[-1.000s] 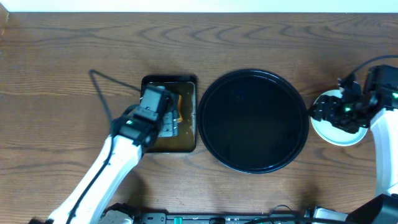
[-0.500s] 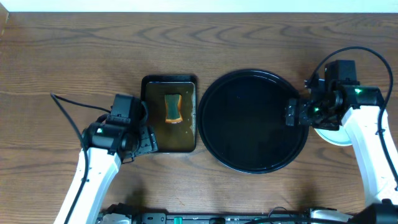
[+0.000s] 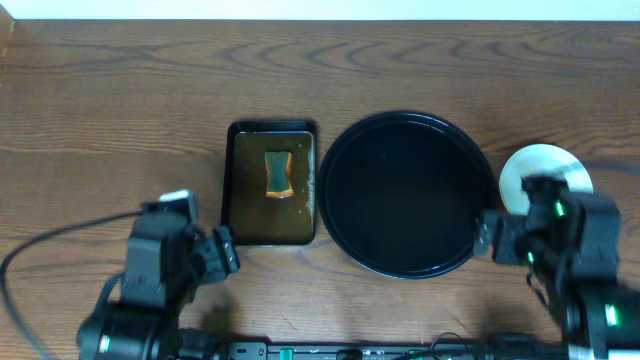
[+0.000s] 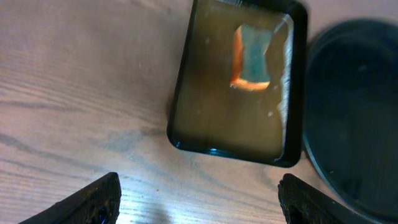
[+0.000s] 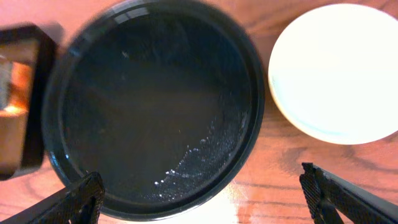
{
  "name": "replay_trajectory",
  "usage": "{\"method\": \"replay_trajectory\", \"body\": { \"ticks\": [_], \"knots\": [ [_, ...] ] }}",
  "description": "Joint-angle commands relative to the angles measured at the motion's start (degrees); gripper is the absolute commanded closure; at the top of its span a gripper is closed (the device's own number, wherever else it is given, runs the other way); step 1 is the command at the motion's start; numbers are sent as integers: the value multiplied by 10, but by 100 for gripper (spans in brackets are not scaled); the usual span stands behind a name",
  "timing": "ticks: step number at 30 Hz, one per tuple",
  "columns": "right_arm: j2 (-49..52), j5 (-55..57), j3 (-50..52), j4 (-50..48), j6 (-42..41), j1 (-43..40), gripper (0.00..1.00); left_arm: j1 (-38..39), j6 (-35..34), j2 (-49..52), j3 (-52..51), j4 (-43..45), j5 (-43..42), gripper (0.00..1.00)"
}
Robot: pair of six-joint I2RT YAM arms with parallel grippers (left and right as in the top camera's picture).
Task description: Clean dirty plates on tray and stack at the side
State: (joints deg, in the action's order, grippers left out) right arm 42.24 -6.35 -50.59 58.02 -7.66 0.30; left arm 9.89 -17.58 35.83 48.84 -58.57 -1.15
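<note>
Now one plate sits right of tray (image 3: 400, 118), just above right hand (image 3: 488, 238) in frame; left hand (image 3: 222, 258) far off. Both hands wide open, empty.

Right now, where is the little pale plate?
In the overhead view, the pale plate sits on the wooden table on the robot's right side. It is close beside the big black tray, not on it.

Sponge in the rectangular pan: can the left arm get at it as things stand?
Probably yes: the open left pincer hangs just short of the pan, and nothing covers the sponge.
</note>
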Motion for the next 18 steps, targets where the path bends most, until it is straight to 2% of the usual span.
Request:
{"method": "replay_trajectory", "body": {
  "ticks": [1, 8, 18],
  "knots": [
    [-80, 10, 12, 6, -9, 5, 1, -2, 3, -50, -14, -2, 1, 18],
    [-173, 10, 12, 29, -9, 5, 1, -2, 3, -79, -14, -6, 1, 18],
    [-179, 10, 12, 94, -9, 5, 1, -2, 3, -78, -14, -12, 1, 18]
  ]
}}
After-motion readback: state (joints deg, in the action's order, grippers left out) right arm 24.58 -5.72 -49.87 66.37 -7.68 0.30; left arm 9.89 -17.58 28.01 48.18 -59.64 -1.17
